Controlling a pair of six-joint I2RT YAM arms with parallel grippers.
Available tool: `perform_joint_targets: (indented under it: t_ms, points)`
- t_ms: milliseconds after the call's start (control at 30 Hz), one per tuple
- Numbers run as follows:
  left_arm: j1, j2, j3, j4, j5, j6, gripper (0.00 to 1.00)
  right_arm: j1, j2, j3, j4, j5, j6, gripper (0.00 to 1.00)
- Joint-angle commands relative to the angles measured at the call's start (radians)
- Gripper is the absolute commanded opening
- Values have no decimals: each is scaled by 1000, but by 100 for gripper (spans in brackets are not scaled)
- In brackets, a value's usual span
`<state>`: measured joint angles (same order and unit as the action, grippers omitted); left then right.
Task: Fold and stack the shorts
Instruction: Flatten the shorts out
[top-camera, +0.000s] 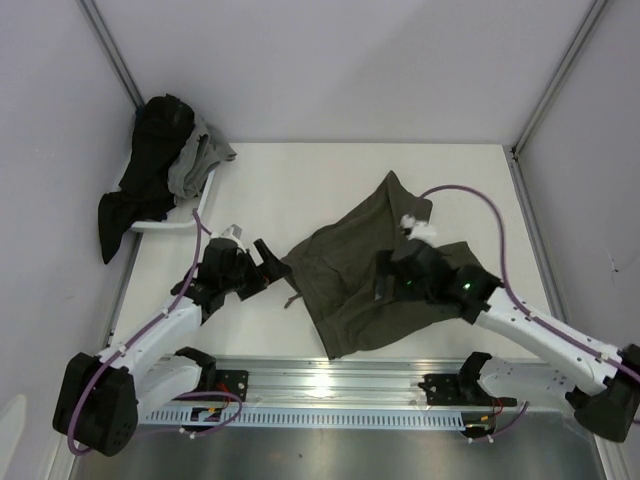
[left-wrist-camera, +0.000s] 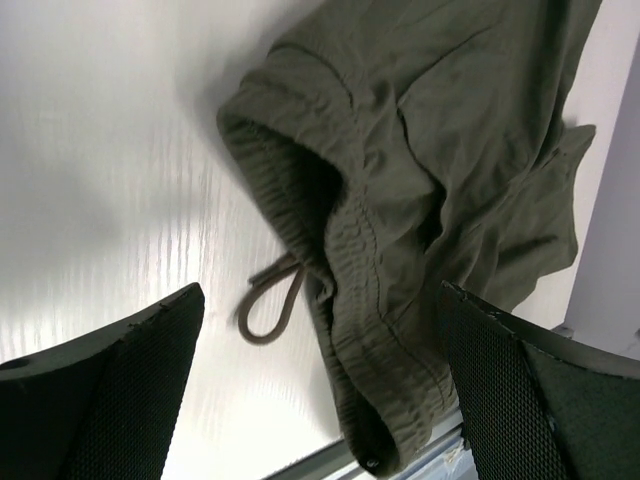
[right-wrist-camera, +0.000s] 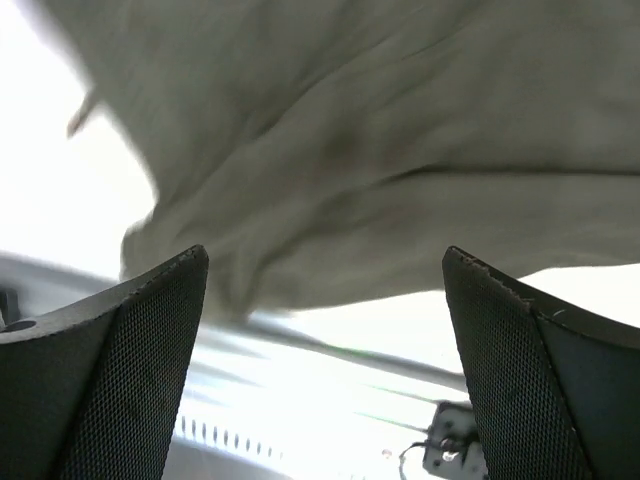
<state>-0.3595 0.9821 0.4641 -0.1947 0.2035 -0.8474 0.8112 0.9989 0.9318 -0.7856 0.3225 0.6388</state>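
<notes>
Left gripper (left-wrist-camera: 320, 290): fingers spread wide, nothing between them, hovering over the table (top-camera: 300, 180). Just ahead of the fingertips lies the gathered waistband (left-wrist-camera: 370, 300) of the shorts (left-wrist-camera: 450, 150), bunched and rolled over. A loop of drawstring (left-wrist-camera: 270, 305) trails off it onto bare table toward my left finger, not touching either one. Right gripper (right-wrist-camera: 322, 255): fingers also wide apart, gripping nothing. The olive cloth fills the view ahead of and above the fingertips, blurred, and I cannot tell whether the pads touch it. From the top camera the shorts (top-camera: 350, 270) lie crumpled and unfolded in the gap between my two grippers. The left gripper (top-camera: 272, 262) is just off their waistband edge, and the right gripper (top-camera: 385, 280) is over the cloth on the opposite side. Far beyond the left gripper, in the back corner, a white tray (top-camera: 200, 215) holds a dark garment (top-camera: 150, 170) and a grey garment (top-camera: 195, 160), the dark one spilling over its edge.
</notes>
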Motion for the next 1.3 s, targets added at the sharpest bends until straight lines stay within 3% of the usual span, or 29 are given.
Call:
perform_joint_targets:
  t_ms: [0, 33, 167, 400, 567, 733, 1033, 1267]
  points:
    - [36, 59, 36, 145, 59, 24, 99, 253, 61, 82, -49, 234, 149, 100]
    - [40, 75, 50, 158, 65, 24, 99, 381, 88, 96, -76, 306, 209, 100]
    - [62, 121, 48, 254, 86, 34, 99, 613, 252, 154, -156, 443, 360, 99]
    - [82, 193, 59, 339, 66, 79, 99, 772, 531, 268, -200, 526, 449, 98]
    - [86, 162, 41, 269, -18, 162, 98, 796, 705, 395, -276, 569, 473, 98]
    - [88, 89, 36, 202, -102, 211, 99, 770, 796, 398, -227, 556, 450, 97]
    - [94, 76, 68, 84, -184, 260, 99, 735, 952, 447, -305, 578, 504, 92]
    - [91, 79, 18, 149, -168, 318, 96, 706, 910, 365, -339, 598, 567, 76]
